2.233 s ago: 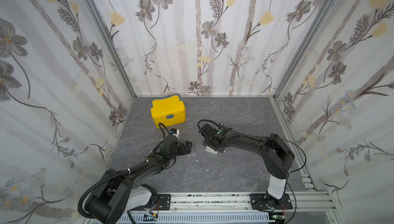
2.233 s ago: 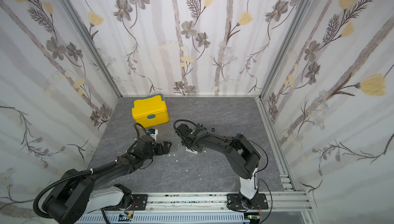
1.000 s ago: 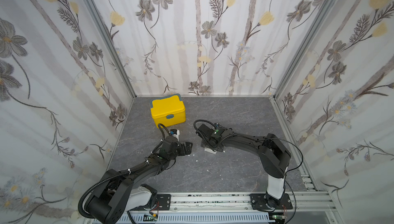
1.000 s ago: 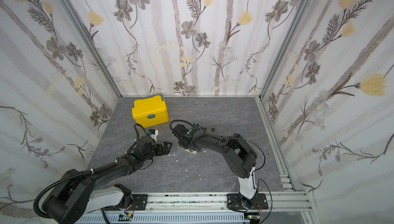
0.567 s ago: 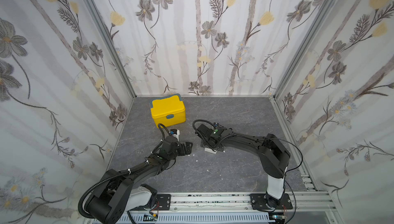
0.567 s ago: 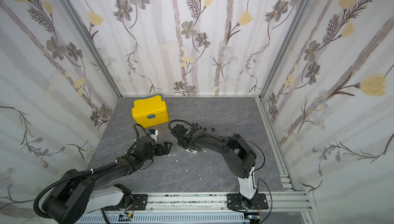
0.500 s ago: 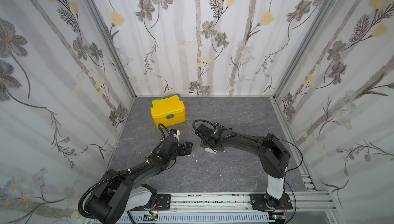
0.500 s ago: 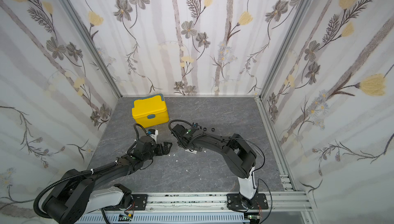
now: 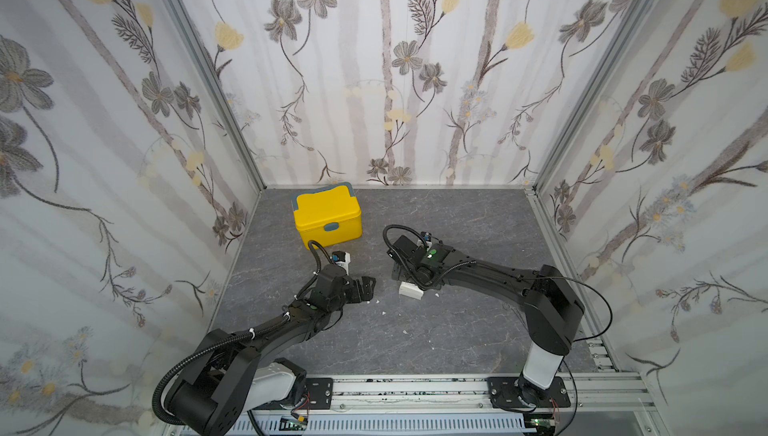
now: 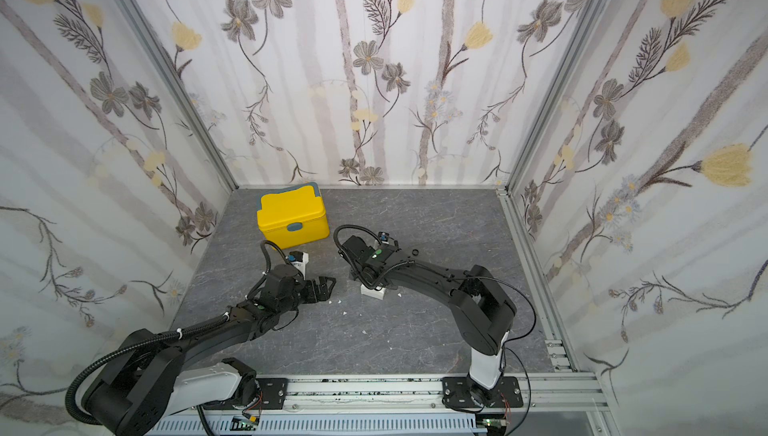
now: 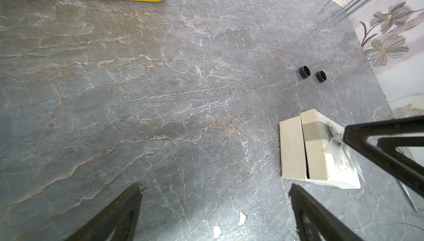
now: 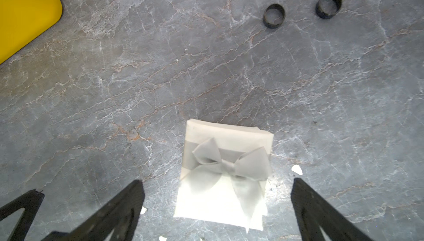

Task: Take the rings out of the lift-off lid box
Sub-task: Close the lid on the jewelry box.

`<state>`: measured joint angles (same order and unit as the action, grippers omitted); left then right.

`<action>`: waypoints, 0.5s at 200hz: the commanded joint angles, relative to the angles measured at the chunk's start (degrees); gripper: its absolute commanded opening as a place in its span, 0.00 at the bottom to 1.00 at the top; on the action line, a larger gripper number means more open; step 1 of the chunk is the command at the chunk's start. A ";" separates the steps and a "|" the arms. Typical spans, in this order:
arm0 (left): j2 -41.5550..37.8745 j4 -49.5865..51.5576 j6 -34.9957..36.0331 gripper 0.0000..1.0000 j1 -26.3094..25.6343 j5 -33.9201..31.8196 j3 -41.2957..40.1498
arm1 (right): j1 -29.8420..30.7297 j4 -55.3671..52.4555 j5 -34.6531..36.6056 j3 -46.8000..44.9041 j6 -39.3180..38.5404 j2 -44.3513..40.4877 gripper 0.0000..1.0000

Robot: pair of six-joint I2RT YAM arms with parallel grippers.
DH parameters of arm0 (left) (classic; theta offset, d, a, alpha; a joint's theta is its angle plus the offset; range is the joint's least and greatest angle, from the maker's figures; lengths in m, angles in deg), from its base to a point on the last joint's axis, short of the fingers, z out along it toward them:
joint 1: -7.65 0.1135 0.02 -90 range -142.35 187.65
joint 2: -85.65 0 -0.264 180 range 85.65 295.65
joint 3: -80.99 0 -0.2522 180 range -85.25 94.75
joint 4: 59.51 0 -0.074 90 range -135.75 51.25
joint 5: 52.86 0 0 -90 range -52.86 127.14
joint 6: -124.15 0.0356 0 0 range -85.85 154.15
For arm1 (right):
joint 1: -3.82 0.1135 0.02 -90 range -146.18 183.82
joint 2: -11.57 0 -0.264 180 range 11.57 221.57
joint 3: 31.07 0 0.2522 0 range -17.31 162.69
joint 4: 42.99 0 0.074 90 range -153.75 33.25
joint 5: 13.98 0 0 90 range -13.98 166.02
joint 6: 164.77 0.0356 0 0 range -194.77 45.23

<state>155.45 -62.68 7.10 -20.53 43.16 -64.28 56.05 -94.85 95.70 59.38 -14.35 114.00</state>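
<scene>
Right tool (image 12: 216,181) widening, letting go: jaws now standing wide either side of lidded lift-off lid box (image 12: 224,159), gripping nothing. Left tool (image 11: 214,185) wide, empty. Rings (image 12: 274,15) lying on bare bench (image 12: 114,90) back-edge side of box. Task looking done.

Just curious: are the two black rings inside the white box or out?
Out. Both rings lie on the grey table, apart from the lidded white box.

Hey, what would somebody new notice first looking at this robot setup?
The bright yellow box at the back of the grey table stands out first. Nearer the middle, a small white box topped with a grey ribbon bow sits under the open right gripper, and two black rings lie on the table close by, outside it.
</scene>
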 commanded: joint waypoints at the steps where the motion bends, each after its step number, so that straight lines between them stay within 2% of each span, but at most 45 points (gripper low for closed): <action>1: 0.07 -1.07 -0.46 1.00 0.06 0.10 0.04 | -0.45 0.58 1.40 -1.86 0.49 -2.14 0.99; 100: -0.10 -0.30 -0.25 1.00 0.08 0.50 0.65 | -1.16 4.58 -1.40 -7.87 1.06 -2.66 0.99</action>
<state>155.54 -62.63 7.10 -20.53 43.33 -64.23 55.04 -92.12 94.78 51.88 -13.78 110.92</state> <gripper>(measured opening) 0.995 0.995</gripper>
